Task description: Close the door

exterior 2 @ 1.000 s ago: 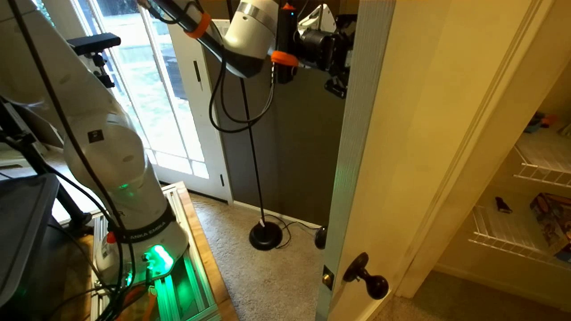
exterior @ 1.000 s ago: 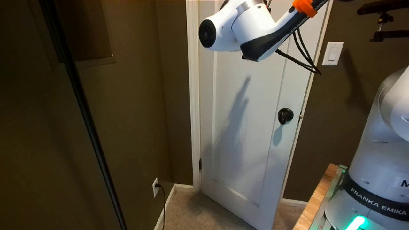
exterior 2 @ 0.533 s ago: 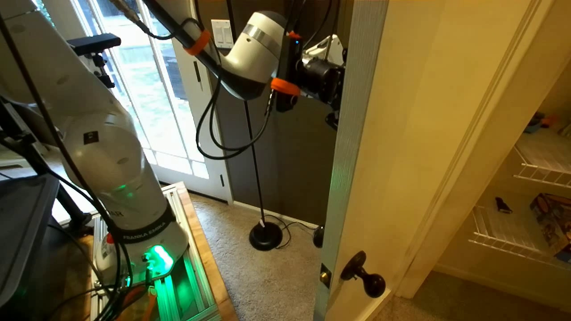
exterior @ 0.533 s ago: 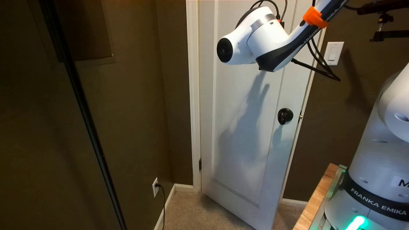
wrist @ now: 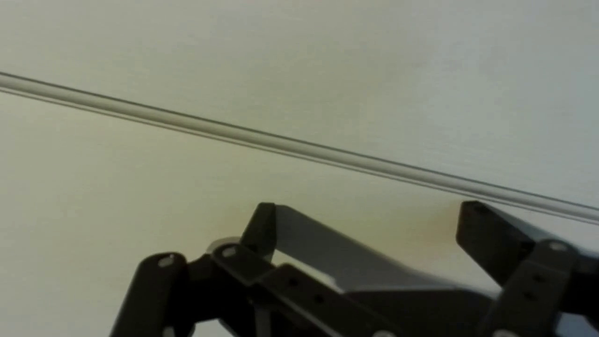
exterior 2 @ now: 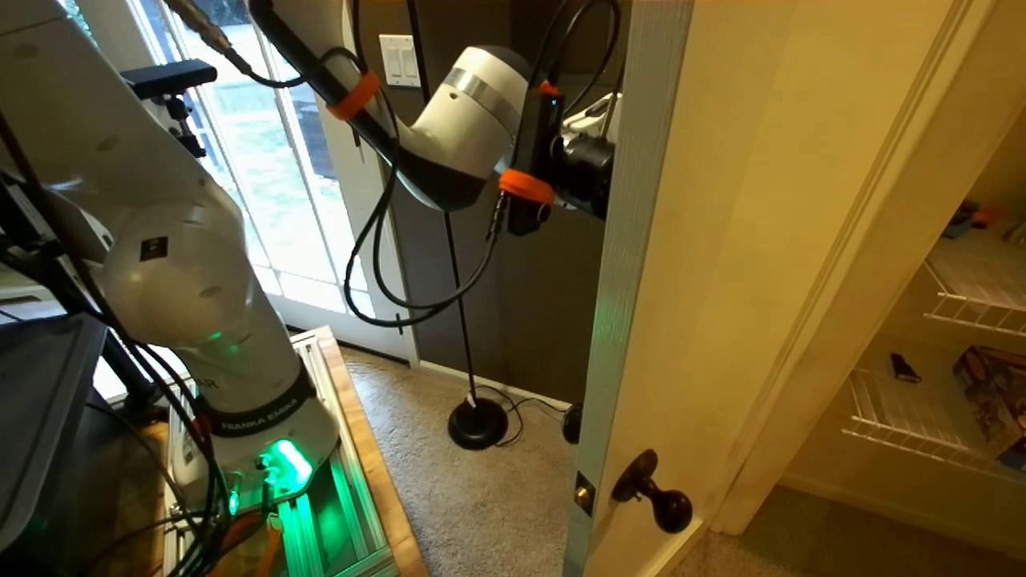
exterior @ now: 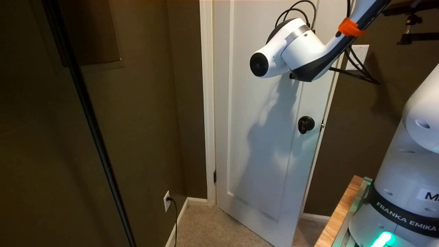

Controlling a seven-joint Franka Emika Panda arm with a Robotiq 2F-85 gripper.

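The tall white door (exterior: 253, 99) stands ajar; its free edge and inner face (exterior 2: 721, 264) also show in an exterior view. A dark round knob (exterior: 306, 124) sits near its free edge, and the inner knob (exterior 2: 656, 494) shows too. The door's surface (wrist: 140, 187) fills the wrist view, with a molding line across it. My gripper (wrist: 367, 217) is open and empty there, facing the door, fingertips close to its surface; I cannot tell whether they touch. In an exterior view the gripper's body (exterior 2: 587, 172) shows beside the door edge, which hides the fingers.
White door frame (exterior: 208, 103) stands on the hinge side. A black lamp base (exterior 2: 477, 423) stands on the carpet. The wood-edged robot table (exterior: 337, 212) is near the door's free edge. Wire shelves (exterior 2: 914, 413) are behind the door. Cables (exterior 2: 417, 300) hang from the arm.
My arm has moved down and along the door towards its knob side. The door's edge has shifted slightly left in an exterior view.
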